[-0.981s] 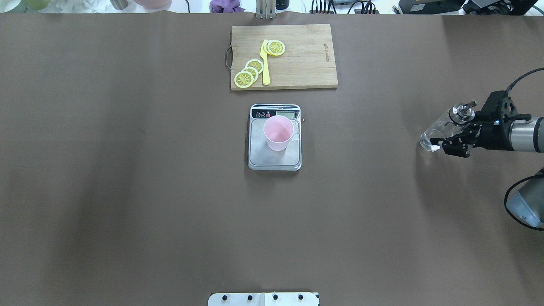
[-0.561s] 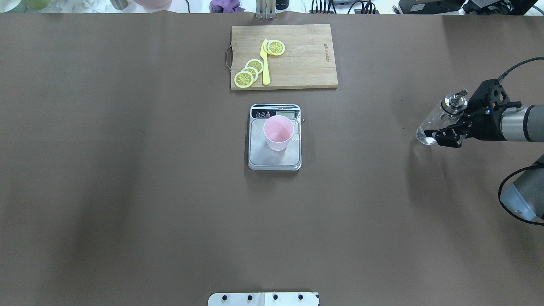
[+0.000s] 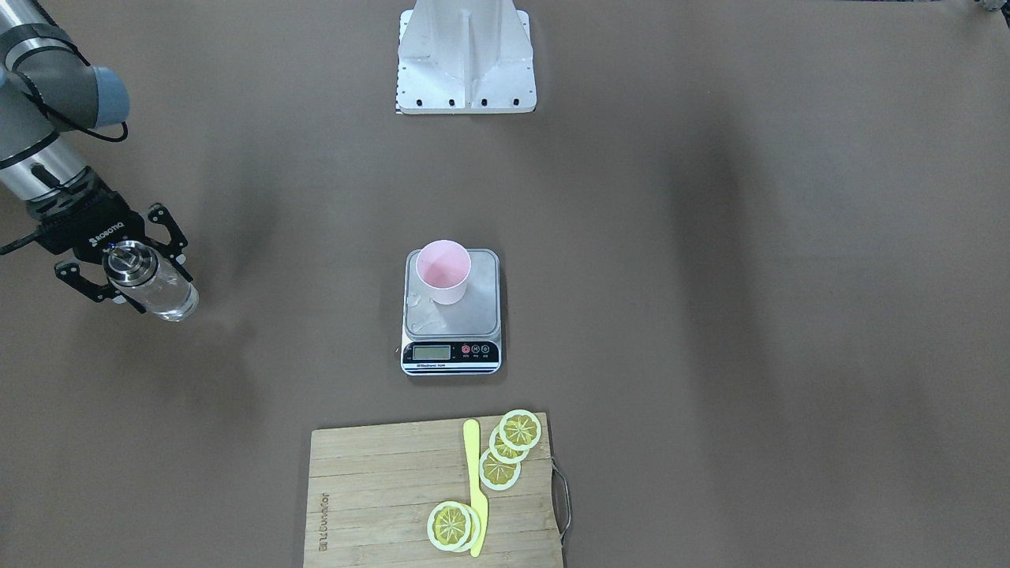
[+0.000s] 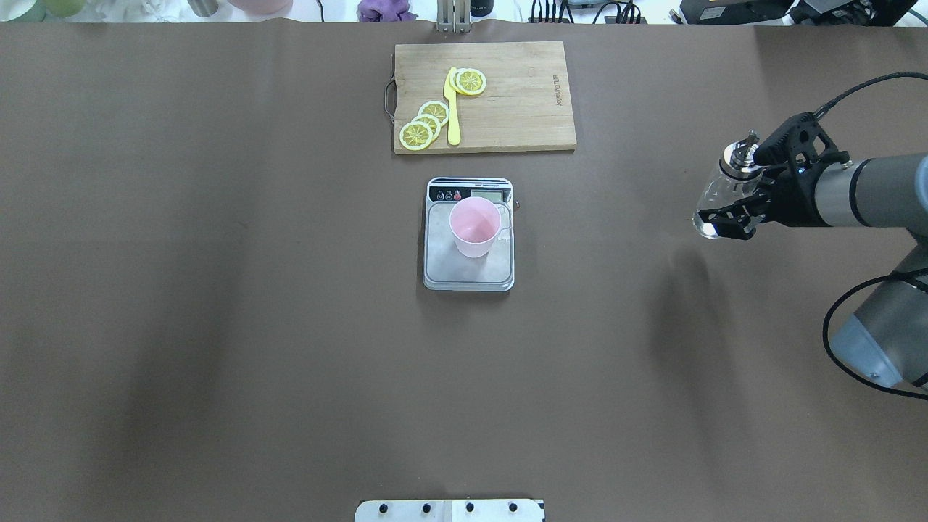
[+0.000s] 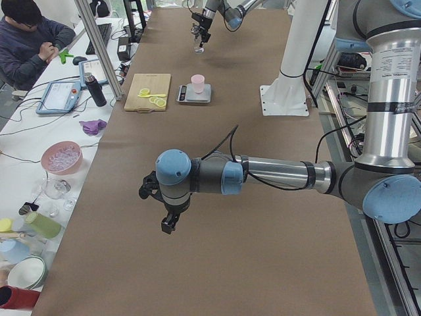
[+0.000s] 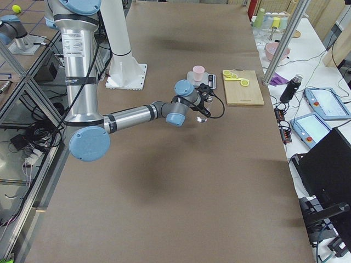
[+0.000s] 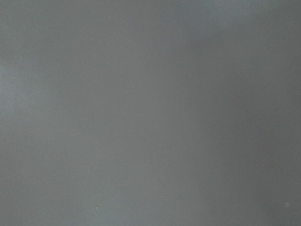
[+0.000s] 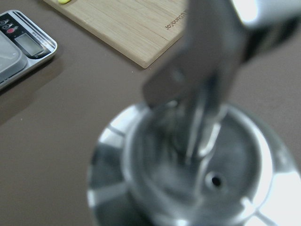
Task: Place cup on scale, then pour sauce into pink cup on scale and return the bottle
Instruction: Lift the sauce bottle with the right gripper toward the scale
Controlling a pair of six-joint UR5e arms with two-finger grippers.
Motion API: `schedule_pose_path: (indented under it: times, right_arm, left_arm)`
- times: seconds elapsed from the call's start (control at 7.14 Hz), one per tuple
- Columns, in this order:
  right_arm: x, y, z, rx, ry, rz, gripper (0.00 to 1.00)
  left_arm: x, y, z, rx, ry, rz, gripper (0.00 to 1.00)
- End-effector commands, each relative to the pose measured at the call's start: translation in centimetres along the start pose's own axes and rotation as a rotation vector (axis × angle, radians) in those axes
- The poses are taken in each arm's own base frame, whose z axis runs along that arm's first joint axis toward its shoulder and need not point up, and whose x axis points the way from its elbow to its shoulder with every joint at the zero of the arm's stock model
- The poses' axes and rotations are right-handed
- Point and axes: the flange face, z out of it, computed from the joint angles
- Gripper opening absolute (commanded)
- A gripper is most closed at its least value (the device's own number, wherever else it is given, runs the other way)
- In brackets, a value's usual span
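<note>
The pale pink cup point(image 4: 475, 228) stands upright on the steel scale point(image 4: 468, 274) at the table's middle; it also shows in the front view point(image 3: 443, 270) on the scale point(image 3: 467, 312). My right gripper point(image 4: 741, 190) is shut on the clear glass bottle point(image 4: 714, 203) with its metal pourer cap, far right of the scale, and holds it above the table. In the front view the gripper point(image 3: 126, 264) holds the bottle point(image 3: 162, 292), which has clear liquid inside. The right wrist view shows the cap point(image 8: 188, 174) close up. My left gripper point(image 5: 168, 224) shows only in the left side view; I cannot tell its state.
A wooden cutting board point(image 4: 522, 101) with lemon slices point(image 4: 424, 123) and a yellow knife point(image 4: 452, 109) lies beyond the scale. A few clear drops lie on the scale's platform point(image 3: 418, 312). The robot's white base plate point(image 4: 449, 510) is at the near edge.
My right gripper has moved with the bottle away from the robot and slightly towards the scale. The bottle's shadow has drawn apart from it. The cup and scale have not moved.
</note>
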Motion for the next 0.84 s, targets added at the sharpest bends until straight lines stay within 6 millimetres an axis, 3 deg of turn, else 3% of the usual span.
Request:
schedule_pose_path:
  times: [0.0, 0.14, 0.42, 0.7]
  right_arm:
    - [-5.4, -1.7, 1.3, -0.042, 0.094, -0.151, 0.0]
    - [-6.1, -2.9, 1.7, -0.061, 0.103, -0.213, 0.0]
    - [-9.8, -4.2, 2.9, -0.129, 0.154, -0.252, 0.0]
    - [-13.1, -7.7, 2.8, -0.208, 0.196, -0.277, 0.0]
  left_arm:
    - [0.1, 0.0, 0.0, 0.001, 0.001, 0.001, 0.99]
    - [0.1, -0.1, 0.1, 0.0, 0.001, 0.002, 0.99]
    - [0.0, 0.0, 0.2, -0.002, 0.002, 0.0, 0.99]
    - [0.0, 0.0, 0.3, -0.005, 0.005, -0.002, 0.99]
